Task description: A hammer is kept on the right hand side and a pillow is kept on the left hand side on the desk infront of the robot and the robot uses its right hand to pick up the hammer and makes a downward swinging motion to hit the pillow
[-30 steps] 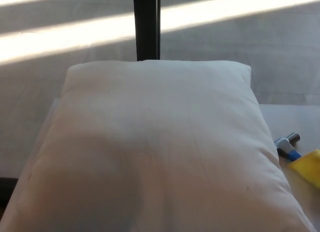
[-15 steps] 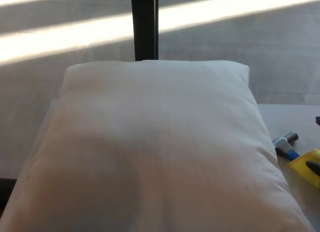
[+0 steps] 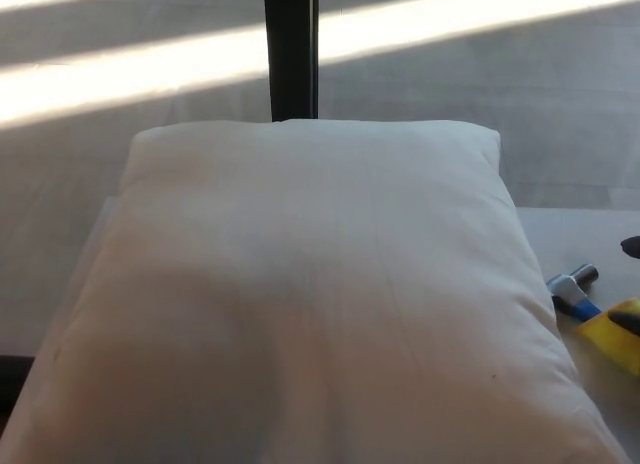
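A large white pillow (image 3: 310, 294) fills most of the head view, lying on the pale desk (image 3: 570, 234). Just off its right edge lies the hammer (image 3: 585, 304), with a silver head, a blue neck and a yellow handle that runs out of the picture at the right. Only two black fingertips (image 3: 632, 246) of my right hand (image 3: 630, 319) show at the right edge. One is above the hammer and one lies over the yellow handle; they are apart and hold nothing. My left hand does not show.
A black upright post (image 3: 292, 49) stands behind the pillow's far edge. Beyond the desk is grey floor crossed by bright bands of sunlight (image 3: 150, 74).
Black fingertips of my right hand have come in at the right edge beside the hammer; a second ago none showed. Pillow and hammer lie where they were.
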